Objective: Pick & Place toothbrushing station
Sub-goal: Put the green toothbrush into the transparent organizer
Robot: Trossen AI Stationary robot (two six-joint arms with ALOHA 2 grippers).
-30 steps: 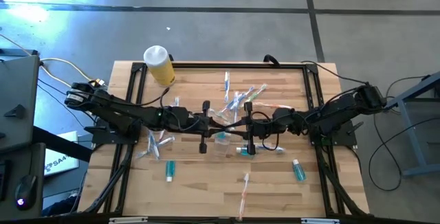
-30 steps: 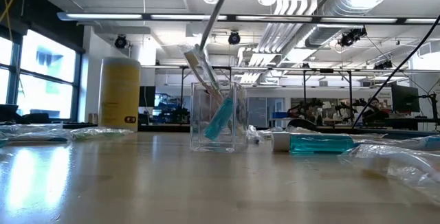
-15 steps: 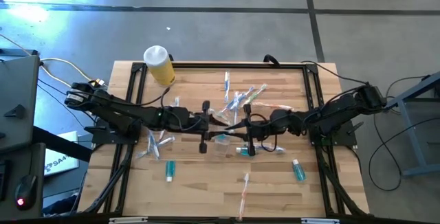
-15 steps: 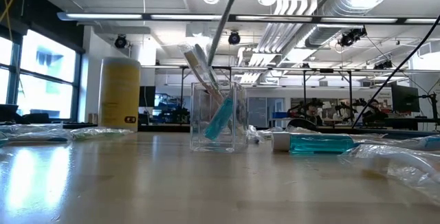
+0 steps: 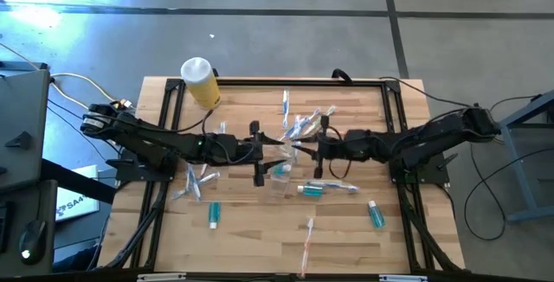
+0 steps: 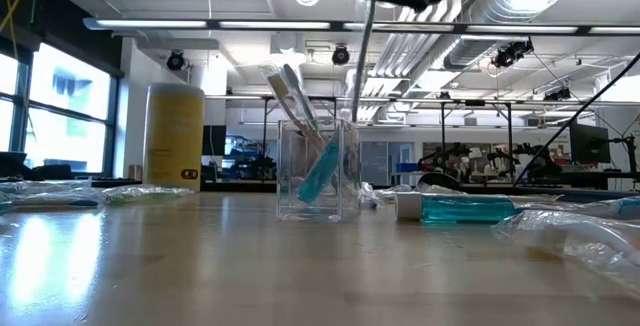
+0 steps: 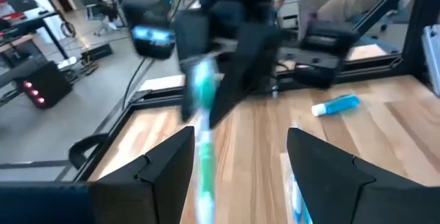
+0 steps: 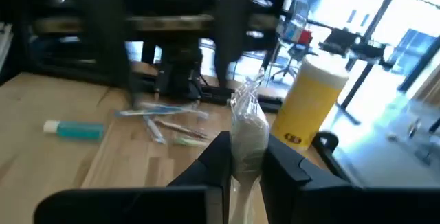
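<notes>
On the wooden worktop [image 5: 260,230] the yellow bottle [image 5: 201,81] stands at the far left corner, well apart from the work. The left claw [image 5: 260,153], its fingers spread wide and holding nothing, hovers high above the clear cup [image 6: 320,170], which stands mid-worktop with toothbrushes and a teal tube already inside. The right claw [image 5: 322,155], clamped on a thin wrapped toothbrush [image 6: 356,61] (it hangs near-vertical over the cup's rim), sits opposite. The risk: the hanging brush is close to the light cup, so a nudge, or the brush catching the rim, could tip it.
</notes>
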